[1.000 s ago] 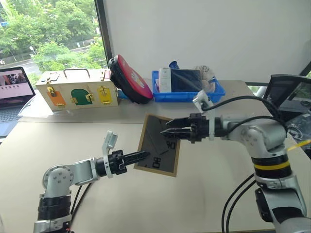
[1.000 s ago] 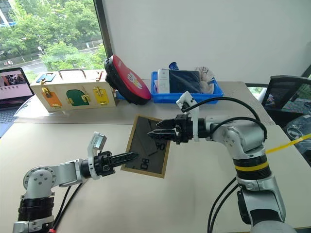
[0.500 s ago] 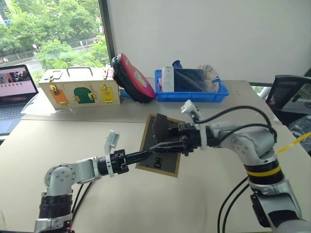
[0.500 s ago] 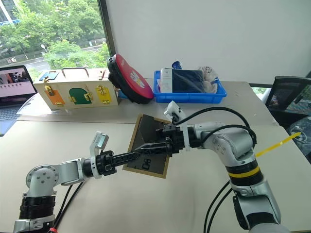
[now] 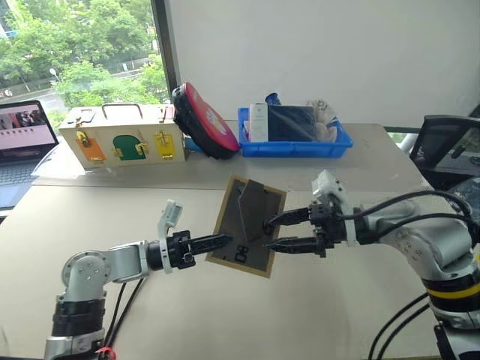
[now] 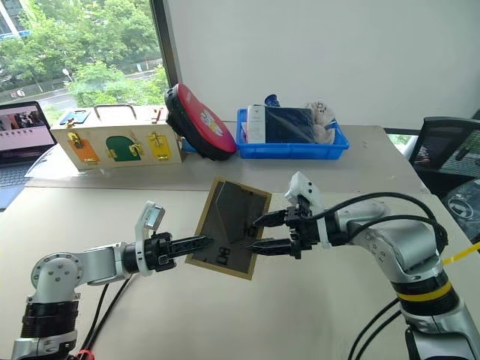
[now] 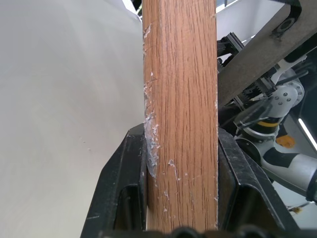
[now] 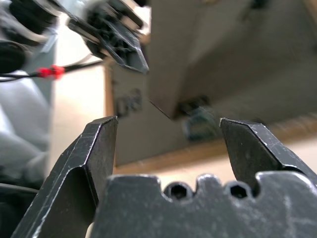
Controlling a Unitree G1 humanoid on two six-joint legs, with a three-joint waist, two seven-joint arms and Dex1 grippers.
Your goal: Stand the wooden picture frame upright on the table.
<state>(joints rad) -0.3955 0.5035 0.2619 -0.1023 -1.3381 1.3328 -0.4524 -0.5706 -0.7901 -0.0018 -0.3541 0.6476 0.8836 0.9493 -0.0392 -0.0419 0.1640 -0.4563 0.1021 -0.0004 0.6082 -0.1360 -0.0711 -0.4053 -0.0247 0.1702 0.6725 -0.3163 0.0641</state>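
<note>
Across our large beige table (image 5: 225, 315), left gripper (image 5: 222, 241) clamps the small light-wood picture frame (image 5: 247, 224) centre-picture (stand flap out); right gripper (image 5: 276, 233) gapes wide beside it.

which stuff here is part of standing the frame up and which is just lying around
In the job:
picture frame
table
left claw, shut on the frame's edge
right claw, open

Just lying about:
latch box
blue tray
red disc
laptop

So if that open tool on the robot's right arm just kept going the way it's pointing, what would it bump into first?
Most likely the wooden picture frame: the right tool points at its dark back, where the stand flap sticks out, with its tips at the frame's edge. Depth is uncertain.
</note>
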